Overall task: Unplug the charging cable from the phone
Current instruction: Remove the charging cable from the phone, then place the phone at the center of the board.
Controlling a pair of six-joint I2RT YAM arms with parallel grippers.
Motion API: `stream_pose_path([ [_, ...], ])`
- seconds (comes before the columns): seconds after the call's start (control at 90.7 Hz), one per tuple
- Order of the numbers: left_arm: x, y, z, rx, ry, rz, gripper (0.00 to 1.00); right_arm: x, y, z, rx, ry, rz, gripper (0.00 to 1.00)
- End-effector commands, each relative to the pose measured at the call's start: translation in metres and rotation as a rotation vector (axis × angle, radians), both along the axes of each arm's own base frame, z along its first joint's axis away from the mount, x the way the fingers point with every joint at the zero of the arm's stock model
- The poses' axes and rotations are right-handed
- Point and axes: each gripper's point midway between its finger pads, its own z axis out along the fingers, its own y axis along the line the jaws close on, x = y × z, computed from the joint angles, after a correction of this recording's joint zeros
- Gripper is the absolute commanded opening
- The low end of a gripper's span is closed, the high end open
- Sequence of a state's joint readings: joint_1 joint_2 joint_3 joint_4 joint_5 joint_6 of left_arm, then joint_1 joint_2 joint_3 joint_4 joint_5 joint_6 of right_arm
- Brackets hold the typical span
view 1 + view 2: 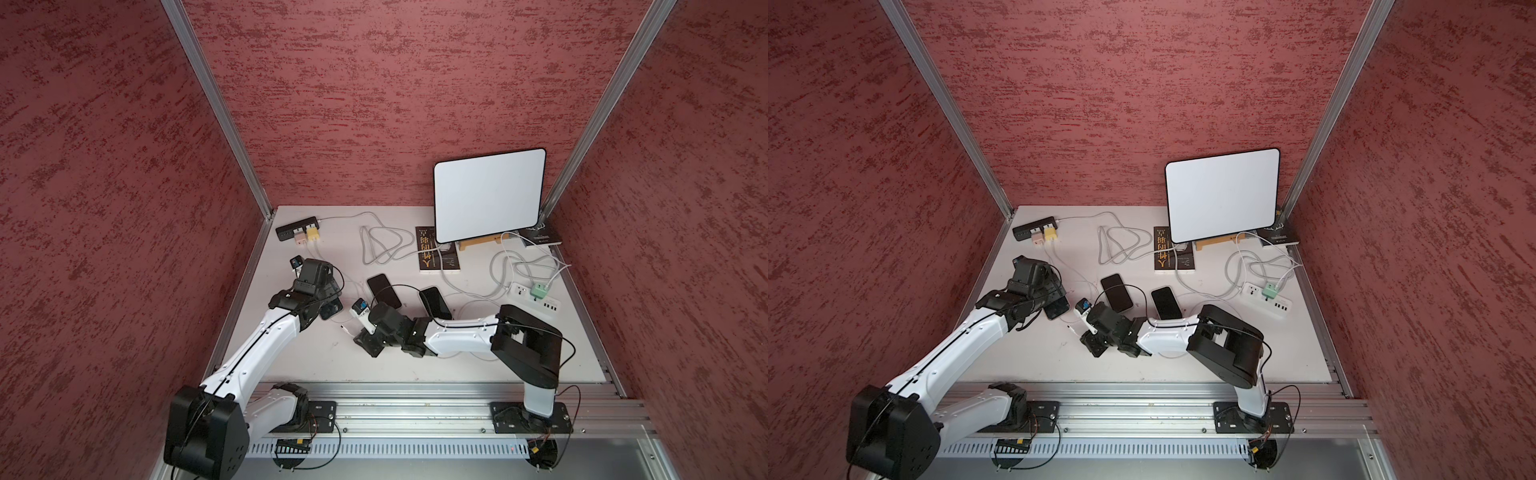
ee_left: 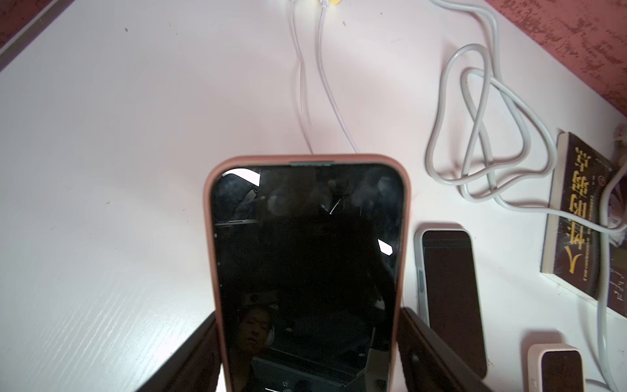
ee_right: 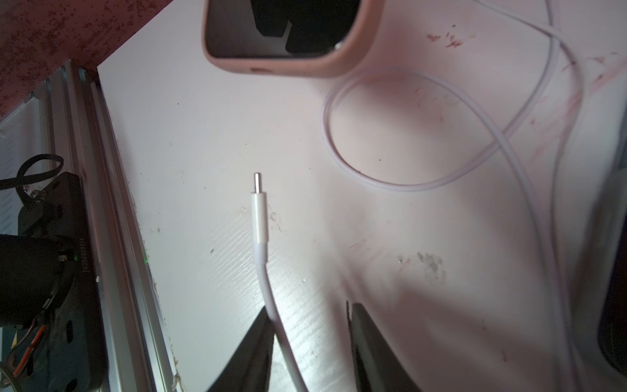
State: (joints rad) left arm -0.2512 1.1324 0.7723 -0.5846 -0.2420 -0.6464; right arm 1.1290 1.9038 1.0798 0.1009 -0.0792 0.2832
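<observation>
The charging cable is lying loose on the white table. Its metal plug is pointing toward the bottom edge of the phone but is sitting apart from it, with bare table between them. The phone is wearing a pink case, its screen is dark, and it is showing no brand that I can read.

The only clear writing is on a dark book farther back, which is carrying large gold Chinese characters; a thick grey cord is crossing over it. A small code is printed on the black base seen in the right wrist view, but it is too blurred to read with certainty.

The left gripper is clamping the phone, with its fingers pressing on the two long sides of the pink case. The right gripper is hovering low over the table with its fingers standing apart. The cable is running between them along one finger, and they are not pinching it.

In a top view, two other dark phones are lying just behind the right arm.
</observation>
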Motion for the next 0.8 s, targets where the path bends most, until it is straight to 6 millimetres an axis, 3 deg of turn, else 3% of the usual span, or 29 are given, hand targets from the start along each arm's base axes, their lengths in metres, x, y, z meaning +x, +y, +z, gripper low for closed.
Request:
stream_pose_path([
  [0.0,0.0,0.002,-0.015,-0.02,0.029,0.014,0.13,0.002,-0.003,0.018,0.022,-0.026,-0.027,0.54],
  [0.253,-0.004,0.003,-0.052,-0.049,0.114,0.026,0.16,0.008,-0.012,0.028,0.027,-0.035,-0.077,0.79],
  [0.529,-0.002,0.003,-0.07,-0.051,0.154,0.027,0.2,0.015,-0.026,0.033,0.026,-0.032,-0.129,0.9],
  [0.705,0.001,0.001,-0.08,-0.058,0.174,0.022,0.32,0.029,-0.046,0.046,0.019,-0.042,-0.202,0.94],
  [0.793,0.002,0.001,-0.084,-0.058,0.18,0.021,0.43,0.038,-0.06,0.054,0.002,-0.056,-0.247,0.97],
])
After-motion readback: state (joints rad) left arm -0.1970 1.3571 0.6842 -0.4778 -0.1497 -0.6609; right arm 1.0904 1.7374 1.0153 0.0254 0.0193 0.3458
